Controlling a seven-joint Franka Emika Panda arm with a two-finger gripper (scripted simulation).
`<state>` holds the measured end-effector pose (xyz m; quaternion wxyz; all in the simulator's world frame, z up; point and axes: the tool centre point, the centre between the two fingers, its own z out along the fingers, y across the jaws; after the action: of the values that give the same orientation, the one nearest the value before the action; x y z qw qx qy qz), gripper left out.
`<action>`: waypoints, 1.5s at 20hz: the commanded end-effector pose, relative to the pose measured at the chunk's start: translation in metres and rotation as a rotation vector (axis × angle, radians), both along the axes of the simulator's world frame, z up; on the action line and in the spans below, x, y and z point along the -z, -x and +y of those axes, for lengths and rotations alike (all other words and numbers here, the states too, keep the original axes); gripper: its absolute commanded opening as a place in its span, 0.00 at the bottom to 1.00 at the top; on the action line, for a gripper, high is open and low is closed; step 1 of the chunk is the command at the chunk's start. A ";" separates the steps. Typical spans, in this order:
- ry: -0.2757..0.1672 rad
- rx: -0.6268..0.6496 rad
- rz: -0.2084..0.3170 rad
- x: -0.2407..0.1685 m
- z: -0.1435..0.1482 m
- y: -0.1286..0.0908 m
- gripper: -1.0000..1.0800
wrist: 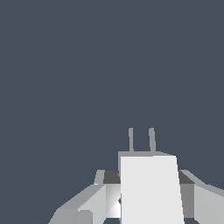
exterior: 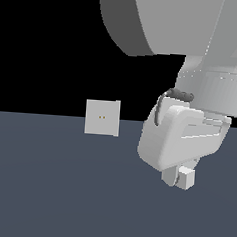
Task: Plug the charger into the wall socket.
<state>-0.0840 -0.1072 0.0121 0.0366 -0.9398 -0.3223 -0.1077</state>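
A white robot arm reaches down over a flat dark blue-grey bench (exterior: 45,195). Its end effector (exterior: 179,176) is pinching the charger (exterior: 187,178), a small off-white block held between the two fingers (wrist: 94,197), one pressed to each side of it. In the wrist view the block fills the space between the jaws, and its two thin prongs (wrist: 141,140) stick straight out ahead of the end effector, past the fingertips.

The wall socket (exterior: 102,117) is a flat, upright, light-grey square plate with two tiny yellowish holes at its centre. It stands well apart from the end effector, off toward the exterior view's left and farther back on the bench. It does not appear in the wrist view, so the prongs are probably not yet aimed at it.

The charger looks rigid, light and smooth-sided, so it could slip or twist in the grip. The flat side faces, where it is held, seem the right place to take it. The prongs look slender and would likely jam if pushed in off-line.
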 end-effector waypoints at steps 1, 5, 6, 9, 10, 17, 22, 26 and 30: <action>0.000 0.000 0.000 0.000 0.000 0.000 0.00; 0.000 0.013 0.000 -0.001 0.003 0.000 0.00; 0.000 0.019 0.000 -0.002 0.005 0.000 0.00; 0.000 0.043 -0.001 -0.005 0.010 0.000 0.00; 0.000 0.053 -0.001 -0.006 0.012 -0.001 0.00; -0.002 0.148 -0.002 -0.016 0.035 -0.004 0.00; -0.003 0.236 -0.004 -0.026 0.055 -0.009 0.00; -0.004 0.305 -0.004 -0.034 0.071 -0.014 0.00; -0.004 0.370 -0.005 -0.041 0.085 -0.020 0.00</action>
<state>-0.0664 -0.0273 0.0501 0.0187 -0.9808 -0.1567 -0.1150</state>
